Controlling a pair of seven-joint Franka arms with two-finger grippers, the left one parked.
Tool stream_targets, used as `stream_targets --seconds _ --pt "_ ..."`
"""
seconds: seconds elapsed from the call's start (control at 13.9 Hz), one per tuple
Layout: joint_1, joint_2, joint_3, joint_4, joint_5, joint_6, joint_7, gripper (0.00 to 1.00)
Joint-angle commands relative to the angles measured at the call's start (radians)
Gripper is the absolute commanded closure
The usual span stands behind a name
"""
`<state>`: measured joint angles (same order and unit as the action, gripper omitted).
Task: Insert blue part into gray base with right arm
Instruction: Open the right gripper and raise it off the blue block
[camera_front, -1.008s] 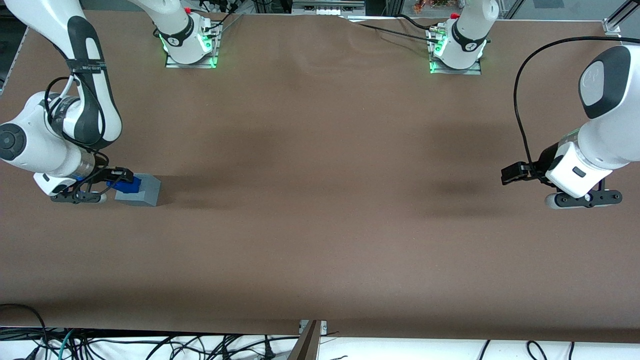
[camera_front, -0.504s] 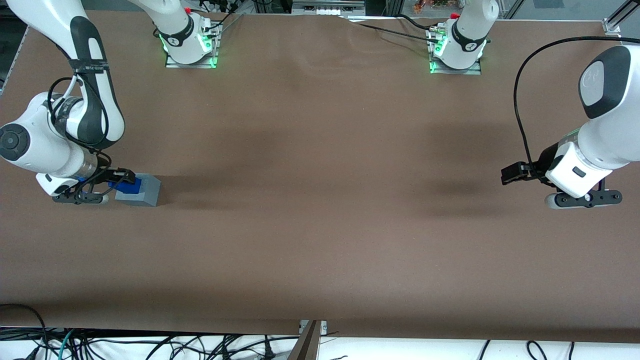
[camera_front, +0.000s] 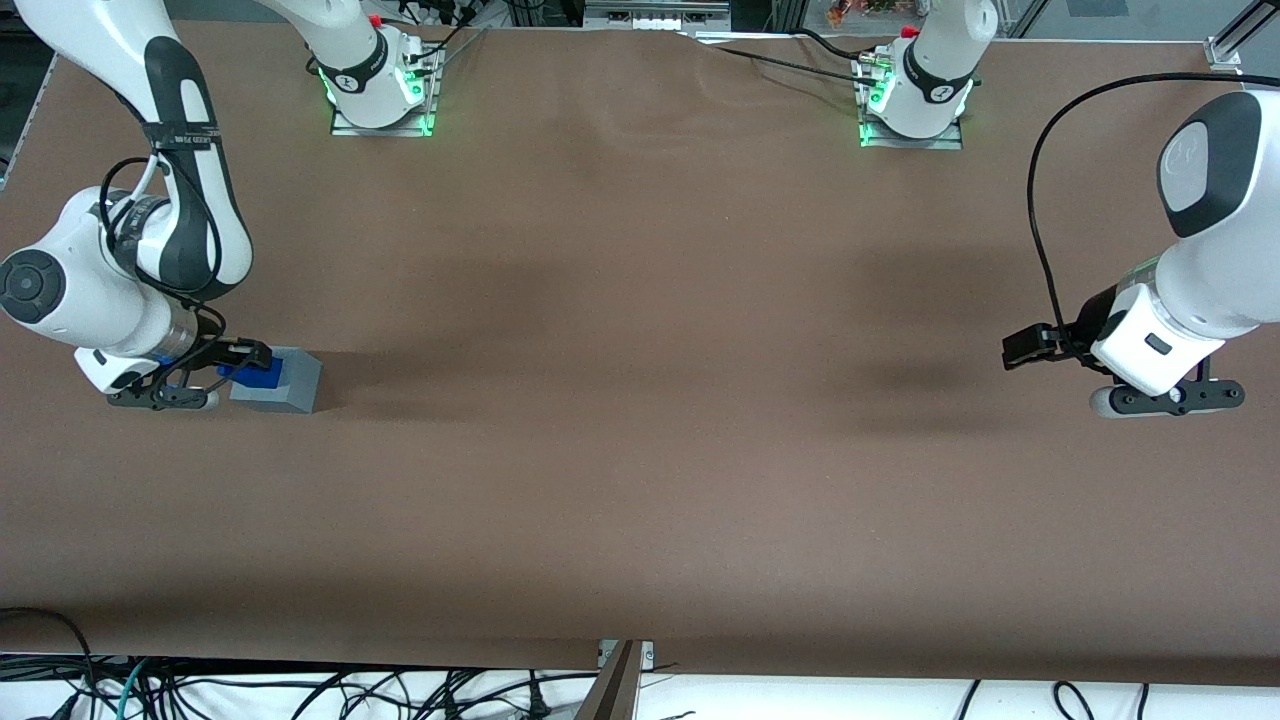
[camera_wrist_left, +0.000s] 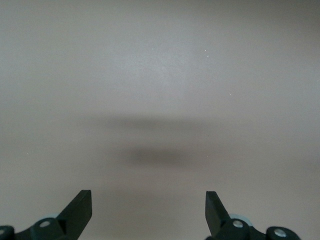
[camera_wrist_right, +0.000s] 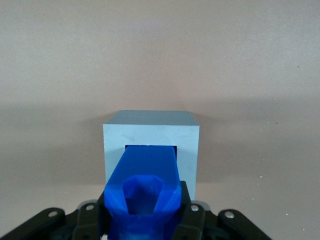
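Reaching low over the table, the right arm (camera_front: 150, 230) hangs its pincer (camera_wrist_right: 142, 220) pinching the blue part (camera_wrist_right: 143, 185) into the gray base (camera_wrist_right: 150, 134).

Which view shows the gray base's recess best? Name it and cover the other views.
The right wrist view: the gray base fills the middle, its square recess visible with the blue part, held by the gripper, entering it. The front view shows the base small, recess hidden by the blue part. The left wrist view shows only bare table.
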<state>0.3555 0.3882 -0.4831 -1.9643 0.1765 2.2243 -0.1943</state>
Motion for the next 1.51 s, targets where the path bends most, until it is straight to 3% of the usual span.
stream_targets --seconds 0.0,0.29,0.36,0.43,0.5,0.58,0.72,1.44 --pt "-0.003 -0.005 0.003 -0.013 -0.017 0.021 0.009 1.0" --pt "-0.006 0.007 0.003 -0.014 -0.017 0.034 0.007 1.0" --pt "-0.006 0.008 0.003 -0.013 -0.017 0.035 0.009 0.92" --pt "-0.006 0.008 0.005 -0.013 -0.015 0.035 0.009 0.73" --pt "-0.006 0.009 0.005 -0.013 -0.015 0.035 0.009 0.41" --pt "-0.006 0.008 0.005 -0.013 -0.014 0.035 0.012 0.2" --pt "-0.006 0.008 0.005 -0.013 -0.011 0.035 0.022 0.02" --pt "0.006 -0.101 0.011 0.007 -0.012 -0.036 0.023 0.01"
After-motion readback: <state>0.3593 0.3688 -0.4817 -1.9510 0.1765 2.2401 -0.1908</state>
